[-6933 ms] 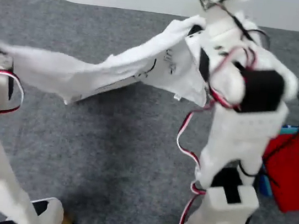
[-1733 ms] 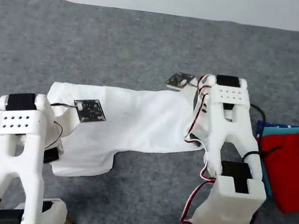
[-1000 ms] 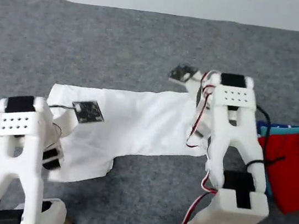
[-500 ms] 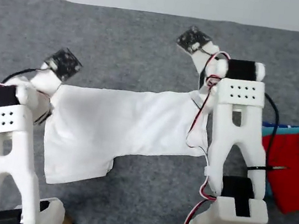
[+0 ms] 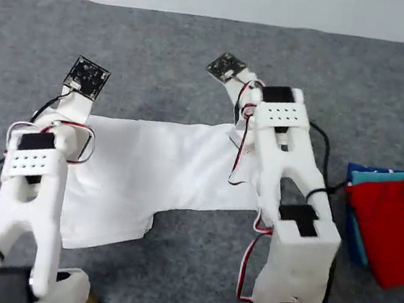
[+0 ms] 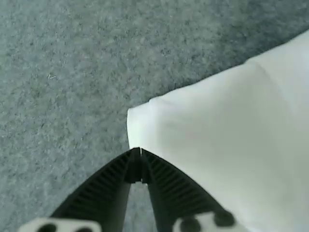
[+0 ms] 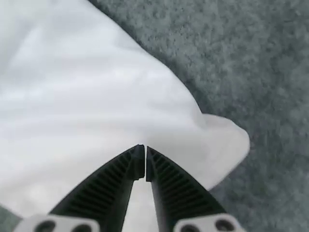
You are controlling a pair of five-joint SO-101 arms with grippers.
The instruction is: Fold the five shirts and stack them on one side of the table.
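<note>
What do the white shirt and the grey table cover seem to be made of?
The white shirt looks like thin, matte cloth, probably cotton: it lies limp and flat, with soft creases. The grey table cover looks like short-pile felt or carpet: the wrist views show fuzzy, speckled fibres.

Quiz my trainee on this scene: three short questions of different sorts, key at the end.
1. True or false: the white shirt hangs in the air between the two arms.
2. The top of the stack is: A red, B green, C yellow.
3. Fill in: the left gripper has its jaws ____ at the white shirt's corner.
Key: 1 false, it lies flat; 2 A; 3 shut.
</note>
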